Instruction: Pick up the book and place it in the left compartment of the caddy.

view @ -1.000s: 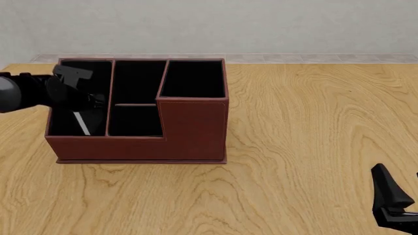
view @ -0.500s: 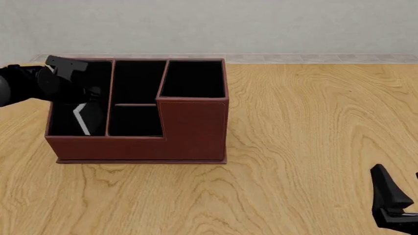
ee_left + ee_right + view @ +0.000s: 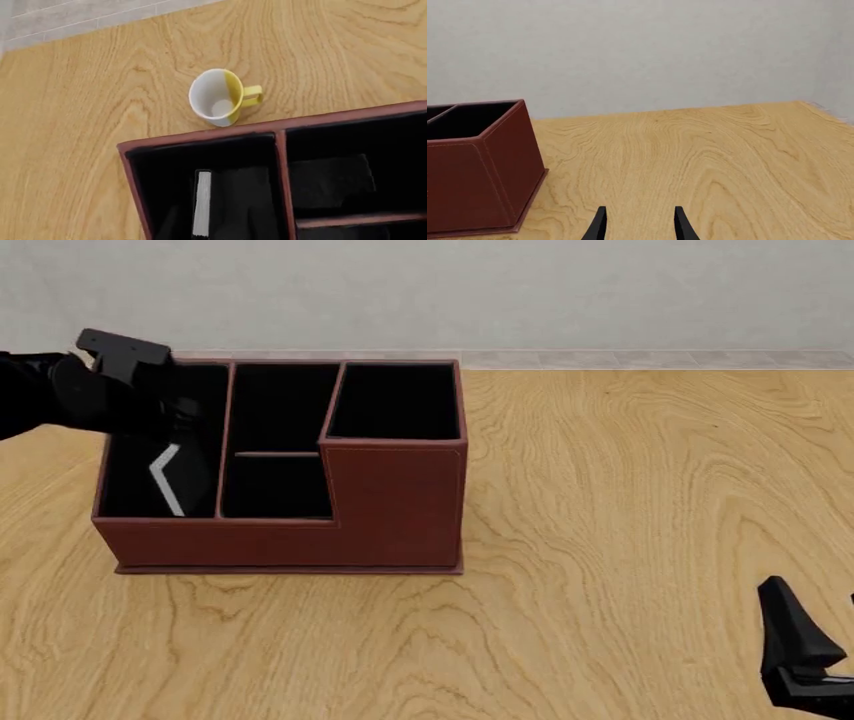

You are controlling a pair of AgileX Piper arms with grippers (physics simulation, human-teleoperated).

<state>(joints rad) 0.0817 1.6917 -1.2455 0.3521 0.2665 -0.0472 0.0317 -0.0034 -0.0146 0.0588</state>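
The reddish-brown caddy (image 3: 267,540) stands at the table's left, its tall corner section on the right. The book (image 3: 166,480) stands tilted inside the left compartment (image 3: 134,490), white page edge showing. The left wrist view looks down on the book (image 3: 202,205), thin and black, in that compartment (image 3: 157,185). My left gripper (image 3: 176,422) hangs above the compartment's far part, open and clear of the book; its fingers are hard to make out against the black lining. Near the front right corner my right gripper (image 3: 640,227) is open and holds nothing.
A white and yellow mug (image 3: 217,97) stands on the table just beyond the caddy's far wall (image 3: 200,136), near the left compartment. The caddy's tall section (image 3: 474,175) shows in the right wrist view. Bare wooden table (image 3: 641,500) spreads to the caddy's right.
My left arm has risen and drawn back toward the left, away from the book. The book stays in the left compartment. The right arm has not moved.
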